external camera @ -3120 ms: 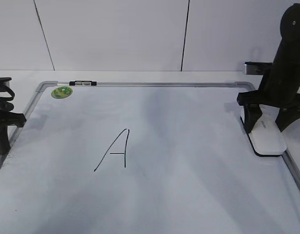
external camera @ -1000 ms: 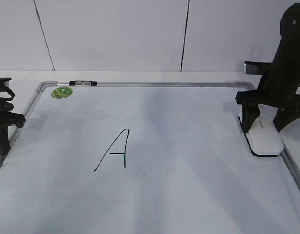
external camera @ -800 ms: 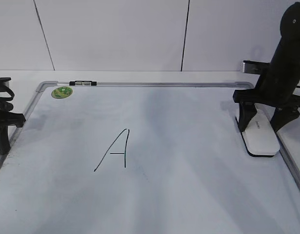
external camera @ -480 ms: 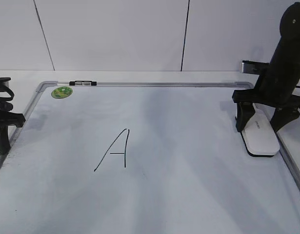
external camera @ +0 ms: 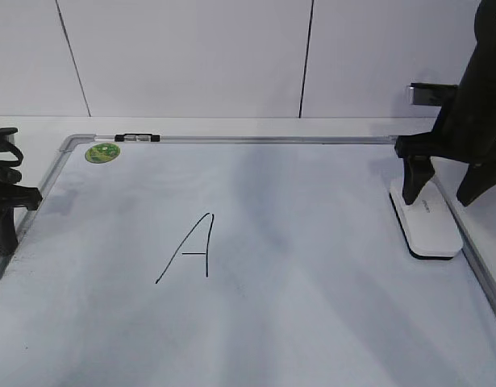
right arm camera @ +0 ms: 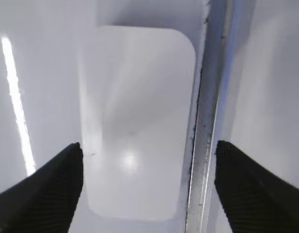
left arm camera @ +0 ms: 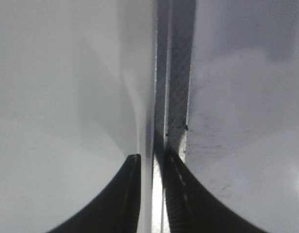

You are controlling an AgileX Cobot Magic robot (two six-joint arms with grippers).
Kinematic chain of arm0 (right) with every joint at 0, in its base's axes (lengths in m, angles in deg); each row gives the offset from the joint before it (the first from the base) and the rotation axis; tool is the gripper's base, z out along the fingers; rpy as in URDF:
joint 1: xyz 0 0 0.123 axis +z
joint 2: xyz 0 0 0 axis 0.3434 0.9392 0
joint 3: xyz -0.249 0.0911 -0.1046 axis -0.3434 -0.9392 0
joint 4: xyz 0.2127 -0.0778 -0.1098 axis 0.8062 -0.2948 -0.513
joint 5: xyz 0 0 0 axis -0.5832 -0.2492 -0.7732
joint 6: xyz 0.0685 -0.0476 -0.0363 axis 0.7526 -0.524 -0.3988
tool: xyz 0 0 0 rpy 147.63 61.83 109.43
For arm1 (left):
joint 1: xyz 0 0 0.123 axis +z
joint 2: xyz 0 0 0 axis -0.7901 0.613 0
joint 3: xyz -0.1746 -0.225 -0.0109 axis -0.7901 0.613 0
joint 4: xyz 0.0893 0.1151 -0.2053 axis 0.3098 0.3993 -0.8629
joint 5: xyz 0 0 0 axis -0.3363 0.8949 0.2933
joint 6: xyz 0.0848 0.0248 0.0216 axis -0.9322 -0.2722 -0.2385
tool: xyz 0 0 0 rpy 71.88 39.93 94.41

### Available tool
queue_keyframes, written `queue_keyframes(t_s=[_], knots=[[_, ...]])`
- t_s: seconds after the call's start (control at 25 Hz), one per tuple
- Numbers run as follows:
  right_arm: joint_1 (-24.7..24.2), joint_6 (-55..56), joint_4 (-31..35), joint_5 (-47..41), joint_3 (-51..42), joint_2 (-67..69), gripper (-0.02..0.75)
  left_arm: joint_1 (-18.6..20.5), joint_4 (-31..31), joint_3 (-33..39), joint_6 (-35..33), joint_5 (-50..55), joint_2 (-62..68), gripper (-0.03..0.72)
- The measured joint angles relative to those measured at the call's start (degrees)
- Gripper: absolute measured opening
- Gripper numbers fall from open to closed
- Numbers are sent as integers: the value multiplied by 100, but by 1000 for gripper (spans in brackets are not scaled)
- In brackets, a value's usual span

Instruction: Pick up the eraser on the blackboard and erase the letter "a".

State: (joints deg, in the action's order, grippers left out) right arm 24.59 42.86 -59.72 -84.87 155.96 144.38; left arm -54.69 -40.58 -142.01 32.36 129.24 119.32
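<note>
Right wrist view: the right claw point(right arm camera: 148, 160) stood wide, its two dark fingers point(right arm camera: 47, 189) apart at either lower corner, nothing gripped between them.
Right claw position: it hung over the eraser point(right arm camera: 137, 121) and the board's right frame rail point(right arm camera: 207, 121); one finger lay on the eraser's left side, the other beyond the rail.
Exterior view, right claw point(external camera: 451, 181): the left finger point(external camera: 414, 179) came down at the eraser's point(external camera: 425, 222) far end; whether it touched could not be told. The other finger stood outside the frame.
Eraser: white with a thin black base, it lay flat on the board point(external camera: 312, 266) along the right edge, just beside the rail, near the far right corner.
Left claw point(left arm camera: 151, 162): narrow, the fingers close together with only a slim gap, astride the board's left frame rail point(left arm camera: 171, 87); whether they pinched the rail could not be told.
Left claw, exterior view point(external camera: 4, 214): it sat at the board's left edge.
Letter: a capital A point(external camera: 189, 248) in thin black marker stood left of the board's middle, well apart from the eraser.
Magnet point(external camera: 102, 152): round, green, at the far left corner.
Clip point(external camera: 138, 138): small and dark, on the far rail just beside the magnet.
</note>
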Motion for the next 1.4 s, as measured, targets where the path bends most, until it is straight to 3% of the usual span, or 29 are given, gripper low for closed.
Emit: queue_keyframes(t_s=[0.6, 0.72, 0.96, 1.4], knots=[[0, 69, 182, -35, 0, -1557, 646, 0, -43, 0, 0, -43, 4, 163], [0, 71, 310, -60, 0, -1767, 640, 0, 3, 0, 0, -43, 4, 201], [0, 71, 400, -91, 0, -2048, 634, 0, 39, -116, 0, 132, -230, 358], [0, 83, 681, -140, 0, -2989, 622, -96, -24, -943, 0, 1153, -1833, 383]])
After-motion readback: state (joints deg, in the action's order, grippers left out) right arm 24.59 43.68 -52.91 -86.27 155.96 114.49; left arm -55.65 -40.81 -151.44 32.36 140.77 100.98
